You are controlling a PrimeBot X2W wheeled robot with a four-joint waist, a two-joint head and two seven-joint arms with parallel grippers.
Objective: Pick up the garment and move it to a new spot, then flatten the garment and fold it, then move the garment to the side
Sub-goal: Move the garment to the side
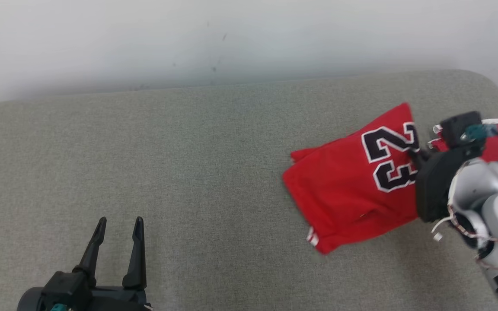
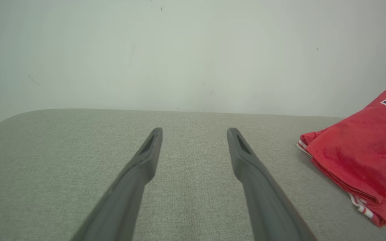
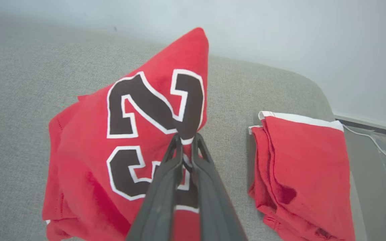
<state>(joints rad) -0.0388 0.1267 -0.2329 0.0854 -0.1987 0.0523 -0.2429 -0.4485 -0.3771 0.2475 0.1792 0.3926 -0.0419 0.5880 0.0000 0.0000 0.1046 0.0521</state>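
At the left, the left gripper point(image 1: 120, 221) hung open and empty over the grey fabric counter point(image 1: 188, 151). Toward the right lay a folded red jersey point(image 1: 348, 185) numbered 23, pinched by the closed right gripper point(image 3: 186, 137). Farthest right lay another folded red garment point(image 3: 307, 160).

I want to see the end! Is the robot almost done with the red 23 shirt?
Nearly. Done: the red fabric jersey with a black 23 looks folded on the grey cushioned surface. In hand: the right gripper is shut on its edge. Left: moving it aside, perhaps beside the other folded red garment with white trim. The left gripper is open.
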